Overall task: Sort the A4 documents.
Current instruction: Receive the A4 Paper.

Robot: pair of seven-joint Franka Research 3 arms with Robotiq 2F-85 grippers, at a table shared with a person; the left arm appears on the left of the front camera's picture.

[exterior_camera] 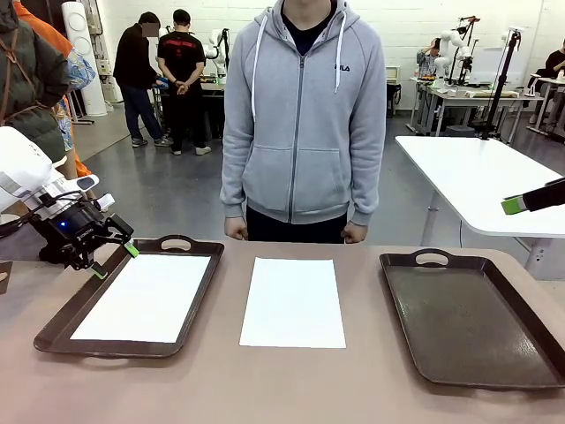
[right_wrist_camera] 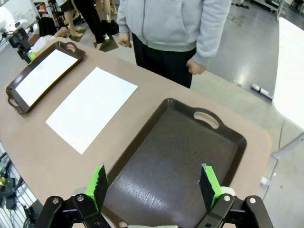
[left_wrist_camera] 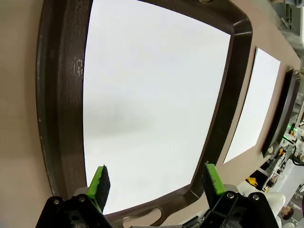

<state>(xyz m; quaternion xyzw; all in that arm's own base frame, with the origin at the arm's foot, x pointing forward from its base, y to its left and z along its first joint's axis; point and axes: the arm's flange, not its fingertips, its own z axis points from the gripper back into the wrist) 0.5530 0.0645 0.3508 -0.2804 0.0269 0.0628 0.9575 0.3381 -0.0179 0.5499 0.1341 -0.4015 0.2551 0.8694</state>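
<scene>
One A4 sheet (exterior_camera: 146, 296) lies flat inside the left tray (exterior_camera: 53, 336), covering most of its floor; my left hand (exterior_camera: 115, 261) hangs over that tray's far left corner, just beside the handle, fingers spread wide and holding nothing; in my left wrist view the sheet lies beneath and beyond the two green pads, with neither pad touching it. The second sheet (exterior_camera: 294, 302) lies straight on the desk (exterior_camera: 221, 380) between the two trays, touching neither; it is near my left hand's tray and well apart from my right hand (right_wrist_camera: 154, 185), which hovers above the right tray (exterior_camera: 468, 322), fingers also spread, gripping nothing. A person (exterior_camera: 305, 132) in a grey hoodie stands at the desk's far edge, hands at their sides.
</scene>
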